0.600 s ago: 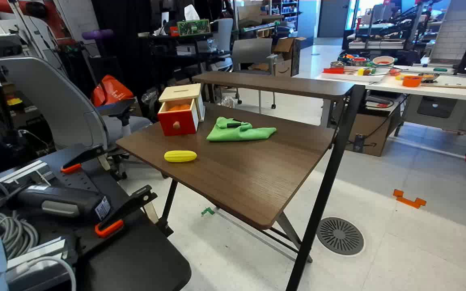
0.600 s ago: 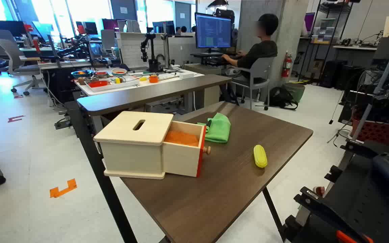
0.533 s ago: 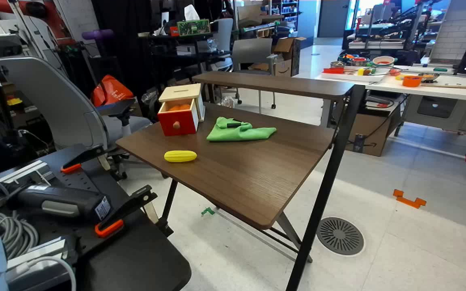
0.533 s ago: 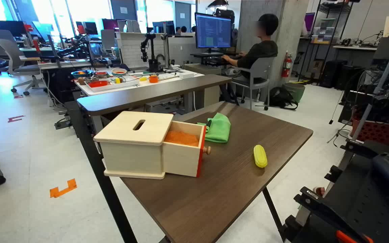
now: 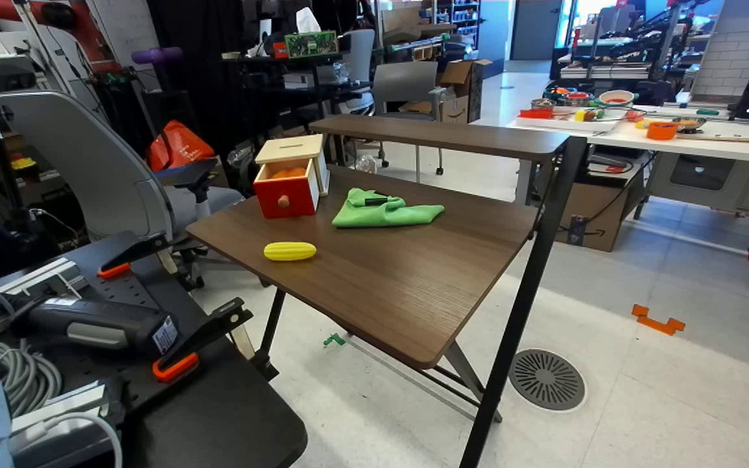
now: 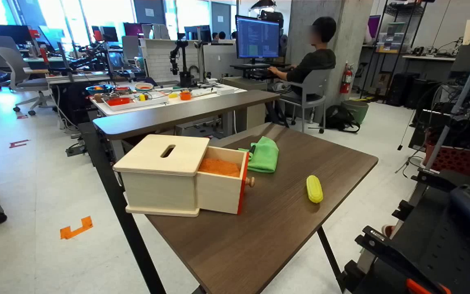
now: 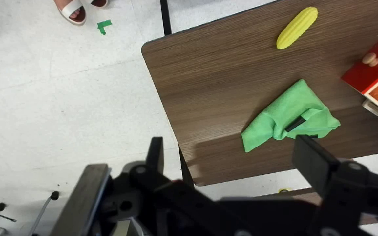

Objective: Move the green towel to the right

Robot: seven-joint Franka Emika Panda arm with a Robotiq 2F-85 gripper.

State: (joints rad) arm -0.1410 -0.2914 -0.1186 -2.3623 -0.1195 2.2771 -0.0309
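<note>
The pincer (image 7: 230, 144) has its two fingers (image 7: 156, 154) spread wide in the wrist view and has hold of nothing. Neither exterior view shows it, but it is well above the table (image 7: 208, 82).

The towel (image 7: 287, 109) lies crumpled on the table, ahead of the fingertips in the wrist view and off-centre toward the finger on that view's right. That finger's tip lines up with the towel's lower edge by sight; I take the two to be well apart. The towel's long axis runs mostly from finger to finger, at a slant, so closing the pincer as it is turned now would, I judge, squeeze it lengthwise; a pinch on a raised fold, or turning the pincer, looks better. There is one arm only. In an exterior view the towel is to the right of the box (image 5: 291, 148), near but apart. The carry looks yet to be done, and which way is meant by right I cannot tell.

Counted: one towel, one box, one drawer (image 6: 220, 196) pulled out partway, one knob (image 7: 370, 59) on it, one corn (image 7: 297, 28). A black piece (image 7: 295, 124) shows in the towel's fold and a dark end at its lower edge; whether one thing or two, I cannot tell. The orange filling (image 6: 218, 166) I cannot count.
</note>
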